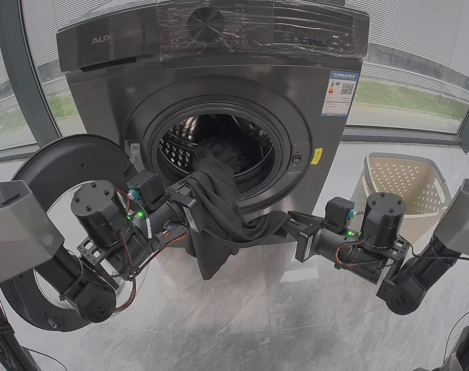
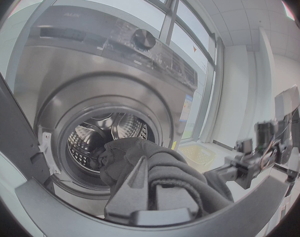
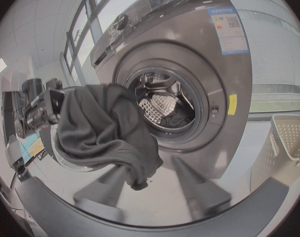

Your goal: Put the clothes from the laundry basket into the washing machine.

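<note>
A dark grey garment (image 1: 219,207) hangs outside the washing machine's drum (image 1: 244,145) and drapes over my left gripper (image 1: 201,194), just in front of the opening's lower left rim. In the left wrist view the cloth (image 2: 169,168) covers one finger and runs between both; my left gripper (image 2: 156,171) is shut on it. One corner of the garment stretches right to my right gripper (image 1: 292,218). In the right wrist view that gripper (image 3: 150,165) is open, and the garment's loose end (image 3: 136,175) dangles between its spread fingers. More dark cloth (image 3: 176,119) lies inside the drum.
The washing machine (image 1: 214,78) stands straight ahead, its round door (image 1: 64,171) swung open to the left behind my left arm. A cream laundry basket (image 1: 404,181) stands on the floor to the machine's right, beside my right arm. Grey marble floor (image 1: 275,305) lies below.
</note>
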